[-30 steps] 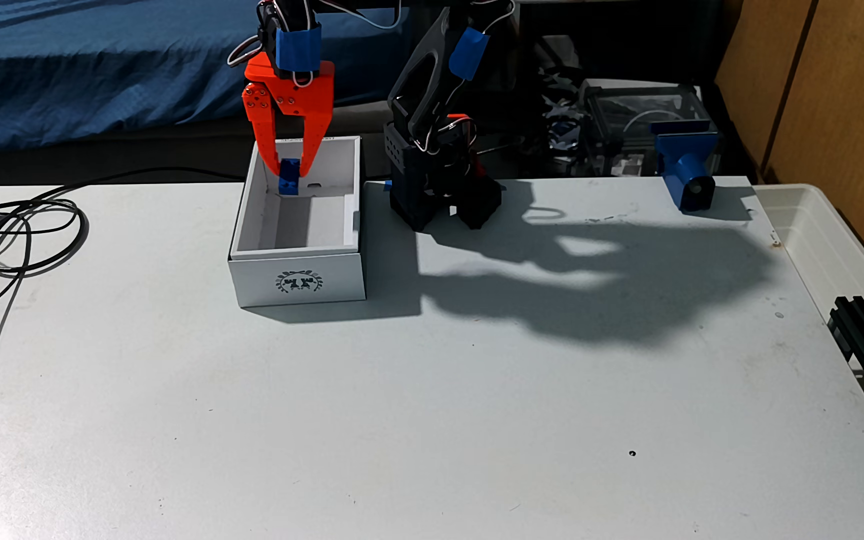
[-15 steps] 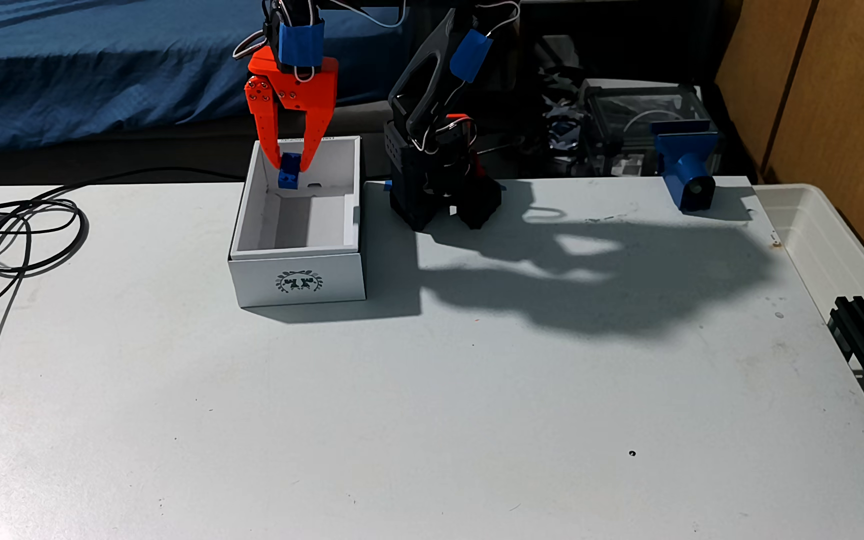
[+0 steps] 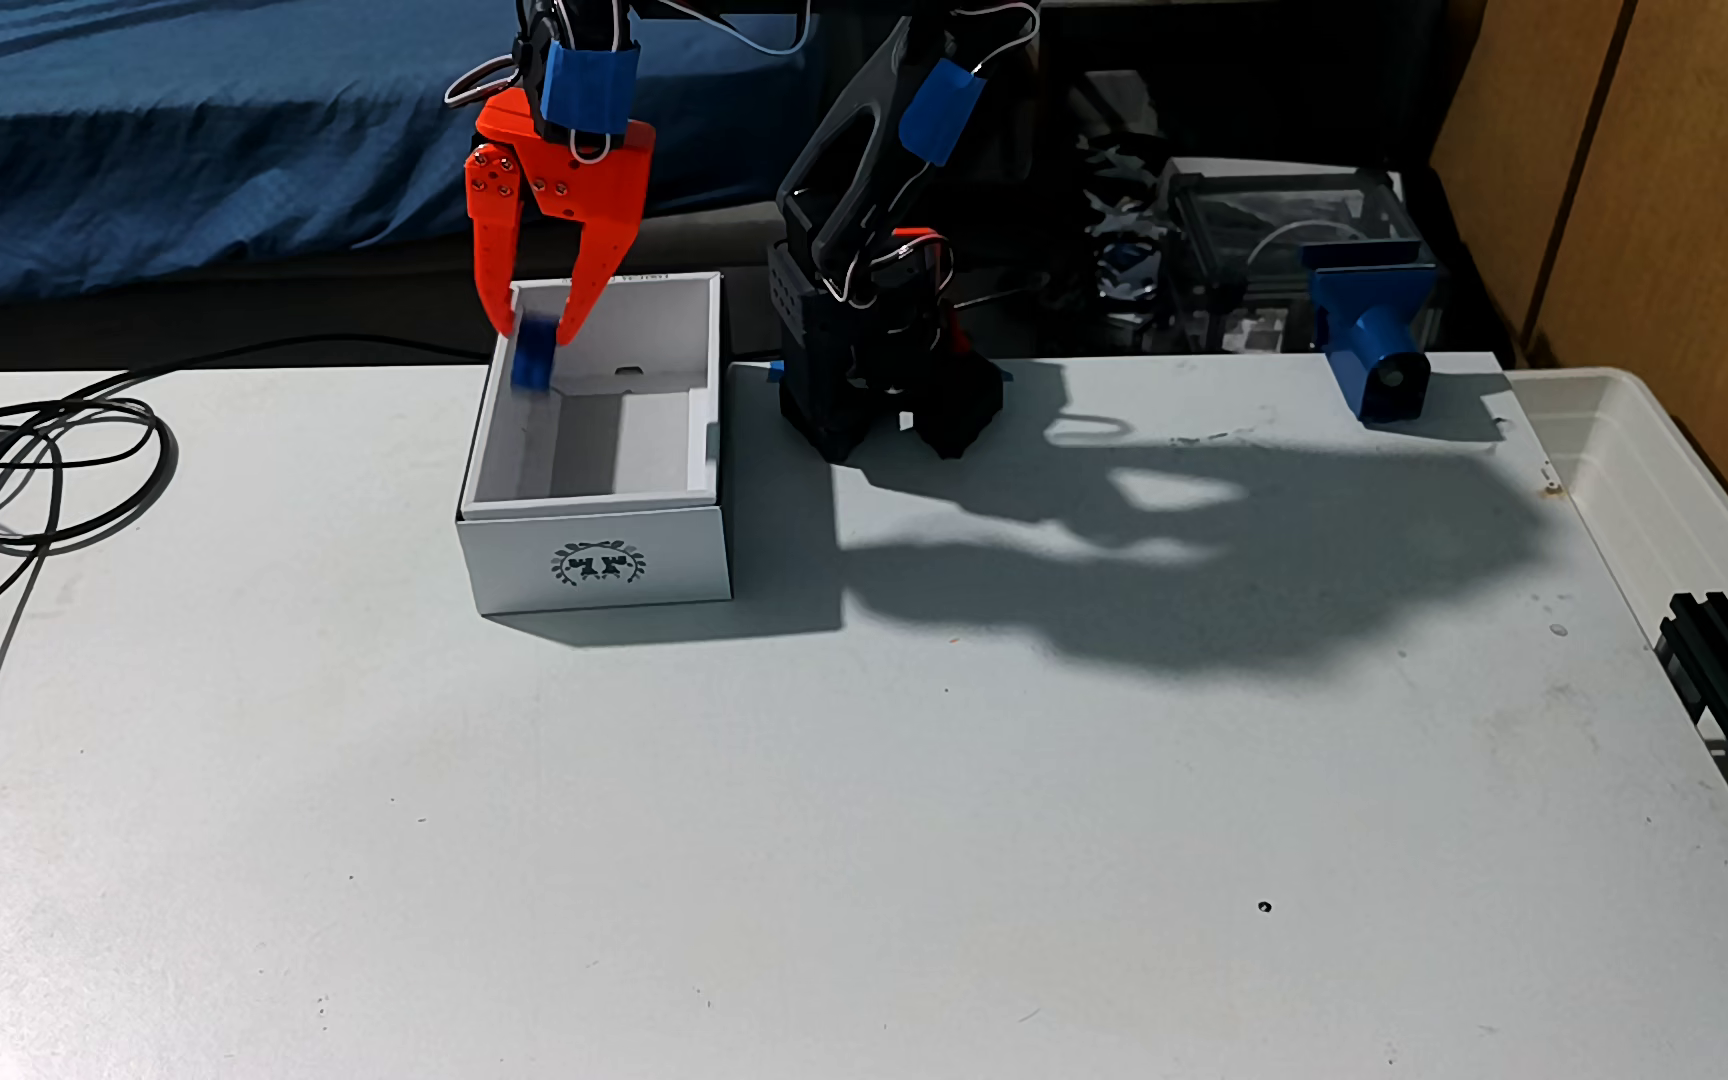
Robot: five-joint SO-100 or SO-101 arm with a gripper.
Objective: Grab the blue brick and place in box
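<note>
On white table (image 3: 839, 831) before blue bedding (image 3: 164, 135): box (image 3: 598, 566), cables (image 3: 39, 457).

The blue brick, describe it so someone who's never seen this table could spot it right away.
Start at the white box with the dark wreath emblem, left of the arm's base in the fixed view. Above its far left corner hangs the orange hand; the blue brick is the small blurred block at its fingertips. It is far smaller than the blue cylindrical mount at the table's far right.
</note>
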